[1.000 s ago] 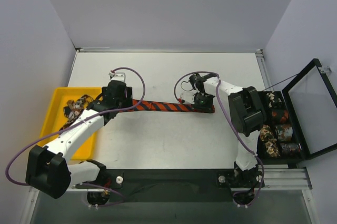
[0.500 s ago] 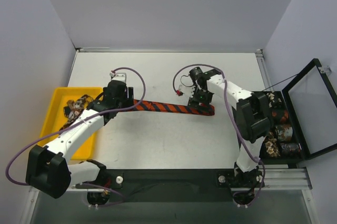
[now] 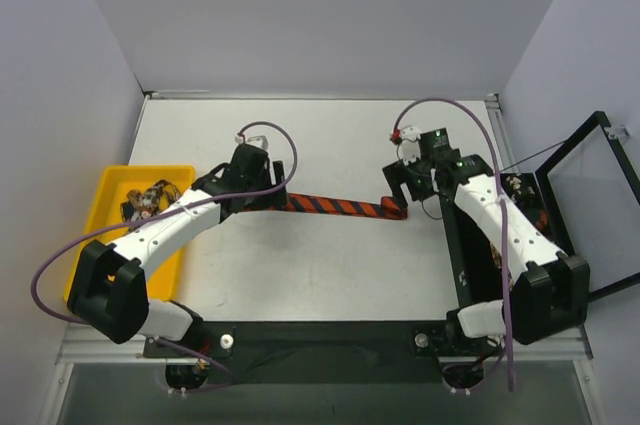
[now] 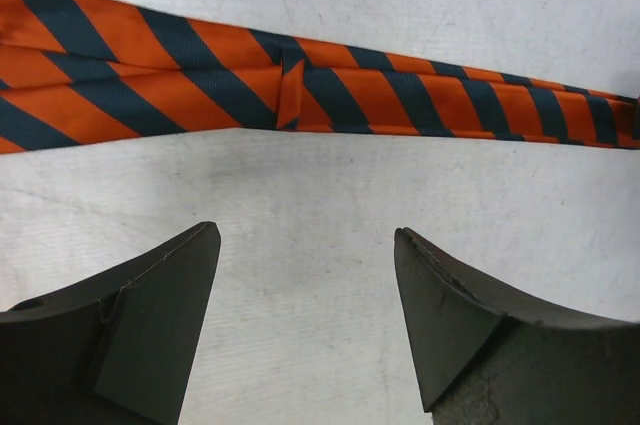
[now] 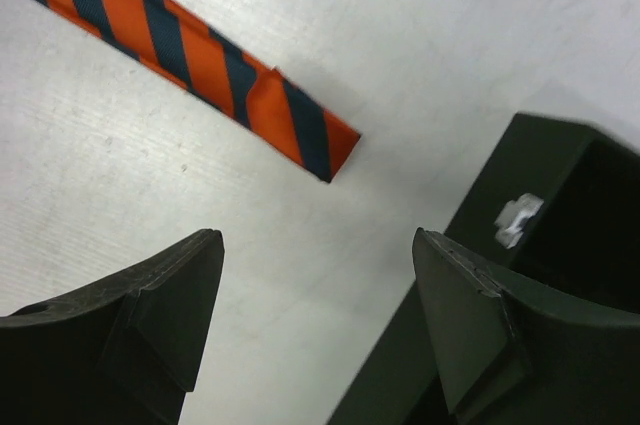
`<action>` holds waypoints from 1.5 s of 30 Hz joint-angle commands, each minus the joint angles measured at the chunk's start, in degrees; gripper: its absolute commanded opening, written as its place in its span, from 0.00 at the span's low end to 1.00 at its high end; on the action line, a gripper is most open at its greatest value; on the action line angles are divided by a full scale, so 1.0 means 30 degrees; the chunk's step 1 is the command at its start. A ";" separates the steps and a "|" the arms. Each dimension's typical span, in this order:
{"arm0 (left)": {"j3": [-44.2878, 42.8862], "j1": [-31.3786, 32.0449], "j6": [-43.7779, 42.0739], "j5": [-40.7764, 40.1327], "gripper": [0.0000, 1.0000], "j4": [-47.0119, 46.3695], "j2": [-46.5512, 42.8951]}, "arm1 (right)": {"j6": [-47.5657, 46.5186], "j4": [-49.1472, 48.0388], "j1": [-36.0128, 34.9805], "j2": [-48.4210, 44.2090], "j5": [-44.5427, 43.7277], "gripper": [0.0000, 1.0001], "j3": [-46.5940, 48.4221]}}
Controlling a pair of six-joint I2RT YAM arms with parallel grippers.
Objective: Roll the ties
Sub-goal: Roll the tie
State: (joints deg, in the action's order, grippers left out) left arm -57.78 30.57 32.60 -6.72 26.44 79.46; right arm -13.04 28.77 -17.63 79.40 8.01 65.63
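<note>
One tie (image 3: 340, 206), orange with dark diagonal stripes, lies flat and unrolled across the middle of the table. Its narrow end (image 5: 325, 150) rests just left of the black box. My left gripper (image 3: 258, 190) hovers over the tie's wider part, open. In the left wrist view the tie (image 4: 330, 90) crosses the top, beyond my gripper (image 4: 307, 245), with bare table between the fingers. My right gripper (image 3: 403, 185) is open above the narrow end. The right wrist view shows my gripper (image 5: 318, 245) over bare table short of the tie.
A yellow tray (image 3: 115, 185) at the left holds more patterned ties (image 3: 150, 200). The black box (image 3: 470, 265) stands at the right with its lid (image 3: 597, 207) swung open, mostly hidden by my right arm. The box wall (image 5: 560, 225) lies right beside my right fingers.
My right gripper has opened and let go of the tie's narrow end, then drawn back to the right and up. My left gripper has shifted right along the tie.
</note>
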 commanded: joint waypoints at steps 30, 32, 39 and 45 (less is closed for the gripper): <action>0.0481 -0.6146 0.4367 -0.4410 0.74 -0.0930 0.4947 | 0.4346 -0.2619 -0.1156 -0.5459 0.1520 0.77 -0.5527; 0.0364 -0.6146 0.4455 -0.4352 0.74 -0.1164 0.5416 | 0.4346 -0.2619 -0.1155 -0.5459 0.1490 0.78 -0.5586; -0.0251 -0.6146 0.4544 -0.4439 0.70 -0.1370 0.6003 | 0.4346 -0.2619 -0.1097 -0.5342 0.1285 0.78 -0.5528; -0.0603 -0.6146 0.4222 -0.4645 0.57 -0.1986 0.6149 | 0.4346 -0.2590 -0.1126 -0.5020 0.1285 0.78 -0.5411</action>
State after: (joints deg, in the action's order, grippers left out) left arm -56.75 12.51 45.65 -19.33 23.55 97.54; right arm -0.19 20.80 -21.06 64.03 12.08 49.10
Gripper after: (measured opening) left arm 0.583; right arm 0.775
